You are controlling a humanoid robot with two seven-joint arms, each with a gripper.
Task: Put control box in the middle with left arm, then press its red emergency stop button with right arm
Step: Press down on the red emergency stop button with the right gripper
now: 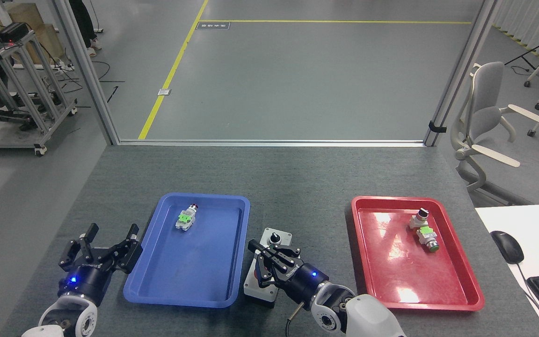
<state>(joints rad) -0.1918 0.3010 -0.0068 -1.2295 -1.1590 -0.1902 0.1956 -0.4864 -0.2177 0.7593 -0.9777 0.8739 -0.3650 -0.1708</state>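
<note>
Between the glossy blue tray (232,243) and the shiny red tray (367,262), on felt-like dark-grey tabletop (297,187), sits the oblong light-grey control box (266,286); my right gripper (262,262), black and fingered, covers most of its button row, fingers drawn together, clasping nothing; only the black knob (274,238) and part of the red stop button show; my left gripper (101,243) hovers left of the blue tray, fingers spread, empty.

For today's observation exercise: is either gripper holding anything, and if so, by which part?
Nothing is held. The left gripper is open over bare tabletop beside the blue tray. The right gripper is over the control box, covering its buttons, gripping nothing.
</note>
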